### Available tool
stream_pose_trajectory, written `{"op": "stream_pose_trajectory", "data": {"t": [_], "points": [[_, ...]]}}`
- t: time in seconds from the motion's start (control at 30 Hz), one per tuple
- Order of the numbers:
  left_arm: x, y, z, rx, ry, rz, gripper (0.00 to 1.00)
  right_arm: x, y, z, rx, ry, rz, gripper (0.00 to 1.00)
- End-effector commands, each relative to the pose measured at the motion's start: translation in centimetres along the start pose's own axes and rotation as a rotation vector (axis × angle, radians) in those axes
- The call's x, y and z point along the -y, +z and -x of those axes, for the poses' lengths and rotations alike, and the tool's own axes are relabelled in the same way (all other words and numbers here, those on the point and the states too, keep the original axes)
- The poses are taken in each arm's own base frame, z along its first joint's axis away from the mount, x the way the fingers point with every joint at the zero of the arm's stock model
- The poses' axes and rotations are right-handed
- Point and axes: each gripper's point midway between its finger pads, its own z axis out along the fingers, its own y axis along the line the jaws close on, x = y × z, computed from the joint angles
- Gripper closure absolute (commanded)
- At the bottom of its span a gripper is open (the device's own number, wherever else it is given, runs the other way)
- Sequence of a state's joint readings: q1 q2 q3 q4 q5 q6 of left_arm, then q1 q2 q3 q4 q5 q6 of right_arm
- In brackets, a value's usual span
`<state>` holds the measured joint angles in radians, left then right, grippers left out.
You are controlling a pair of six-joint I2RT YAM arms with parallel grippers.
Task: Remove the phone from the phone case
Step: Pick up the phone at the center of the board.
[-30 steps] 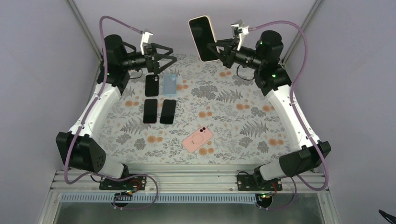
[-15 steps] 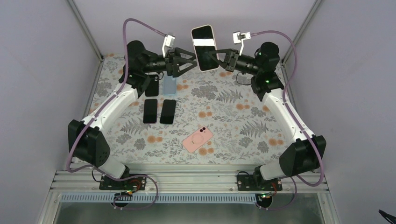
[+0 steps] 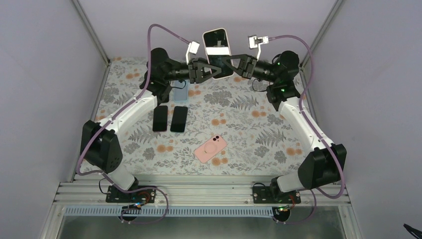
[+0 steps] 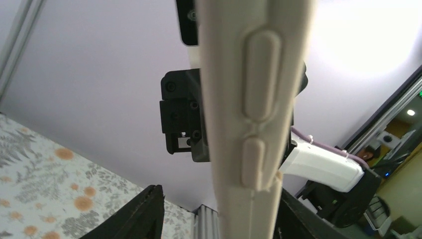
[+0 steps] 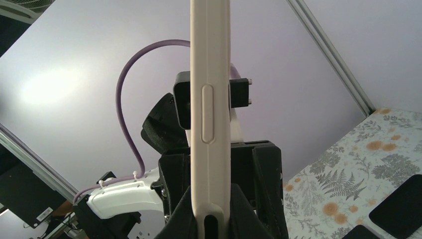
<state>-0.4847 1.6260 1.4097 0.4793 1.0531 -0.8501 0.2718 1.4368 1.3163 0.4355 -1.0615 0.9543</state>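
The phone [image 3: 217, 50], in its cream phone case [image 5: 210, 99], is held in the air above the far end of the desk [image 3: 259, 129], directly between the two sets of jaws. The right jaws are pressed onto the lower end of the phone case, one on each face. The left jaws straddle the opposite edge, the one with the side buttons. They are part spread, and one finger [image 4: 144, 214] stands clear of the case. We cannot tell whether the other finger touches.

Hazards from here:
- If the left jaws close across both faces at once, we judge that they will clamp phone and case together, and no pull will separate them.
- The right jaws hold one end only, so a sideways push may pivot the case in them.
- A phone that pops free ungripped would drop to the desk.

Against the frame one second earlier: the left arm [image 3: 132, 104] was drawn back with its jaws fully spread, and it has since swung in and begun closing. The phone, then tilted, now leans a little less.
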Motion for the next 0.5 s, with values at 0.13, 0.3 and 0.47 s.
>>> {"op": "stream_pose_trajectory", "data": {"t": [0.13, 0.3, 0.47], "points": [[0.44, 0.36, 0.82, 0.028, 0.038, -0.031, 0.66, -2.82, -1.17, 1.45, 0.054, -0.077, 0.051, 0.96], [0.49, 0.28, 0.5, 0.011, 0.07, -0.021, 0.92, -2.58, -1.55, 1.57, 0.055, -0.09, 0.033, 0.93], [0.61, -0.06, -0.09, -0.04, 0.118, -0.01, 0.98, -2.68, -1.65, 1.71, 0.028, -0.17, -0.019, 0.76]]}}
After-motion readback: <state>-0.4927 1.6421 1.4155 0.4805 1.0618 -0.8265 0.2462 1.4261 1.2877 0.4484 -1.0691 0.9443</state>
